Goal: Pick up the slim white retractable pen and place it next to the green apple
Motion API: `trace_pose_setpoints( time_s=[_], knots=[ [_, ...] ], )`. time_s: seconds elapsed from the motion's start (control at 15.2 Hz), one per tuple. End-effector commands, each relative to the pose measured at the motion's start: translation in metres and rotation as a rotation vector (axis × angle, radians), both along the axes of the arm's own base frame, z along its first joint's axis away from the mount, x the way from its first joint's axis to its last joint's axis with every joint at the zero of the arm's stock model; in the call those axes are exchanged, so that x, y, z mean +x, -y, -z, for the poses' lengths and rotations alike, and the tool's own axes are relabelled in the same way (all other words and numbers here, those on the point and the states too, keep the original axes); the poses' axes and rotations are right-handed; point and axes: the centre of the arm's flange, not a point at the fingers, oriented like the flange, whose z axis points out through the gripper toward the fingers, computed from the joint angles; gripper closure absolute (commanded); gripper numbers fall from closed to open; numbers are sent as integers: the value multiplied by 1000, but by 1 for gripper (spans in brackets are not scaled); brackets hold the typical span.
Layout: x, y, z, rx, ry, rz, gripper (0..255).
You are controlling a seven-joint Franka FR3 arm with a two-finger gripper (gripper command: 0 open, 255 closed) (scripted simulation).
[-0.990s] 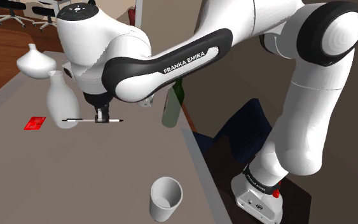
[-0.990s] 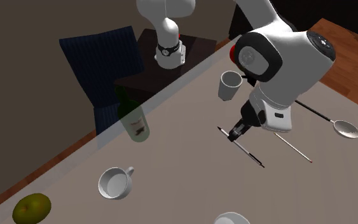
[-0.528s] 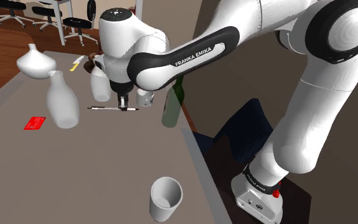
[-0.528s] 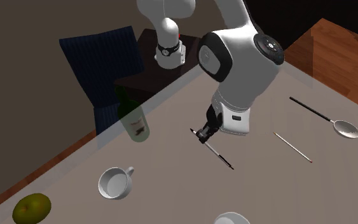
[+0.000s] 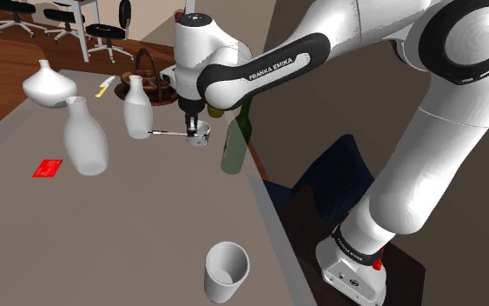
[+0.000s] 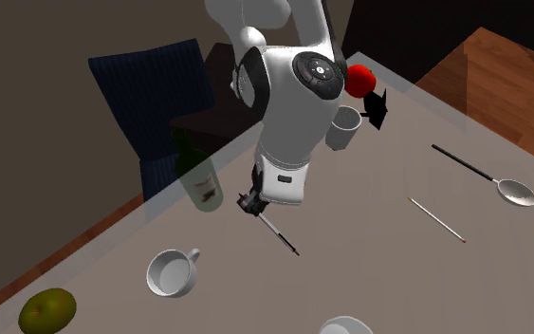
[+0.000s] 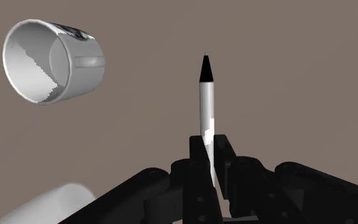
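Clamping the pen tight in the black gripper, squeezing the barrel from both sides with the fingers. No slack anywhere in that pinch. Pointing a pale barrel and black tip straight out past the fingertips in the wrist view, with a white mug beyond it on the grey-brown table. Switching to the shoulder view: holding the pen roughly level, jutting toward that view's left, up off the tabletop. Hanging just in front of a small white vase and close beside a green bottle. Passing well clear of the bigger white vase and the red card nearer the camera, and of the white cup down by the table's near edge. Cutting to the second exterior view: tilting the pen down and away from the hand, above bare table to the right of bottle and mug. Spotting the green apple in that view's lower left corner, near the table's edge. Well apart from the pen, that one, with the mug sitting between the two. Catching a spoon and a thin pale stick out toward that view's right.
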Motion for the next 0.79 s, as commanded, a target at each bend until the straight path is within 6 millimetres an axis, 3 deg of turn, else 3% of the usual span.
trace_pose_setpoints(
  time_s=[0.0,0.73],
  knots=[
    [8,26,0,0,0,-2,255],
    [54,164,-1,0,0,-2,255]
  ],
)
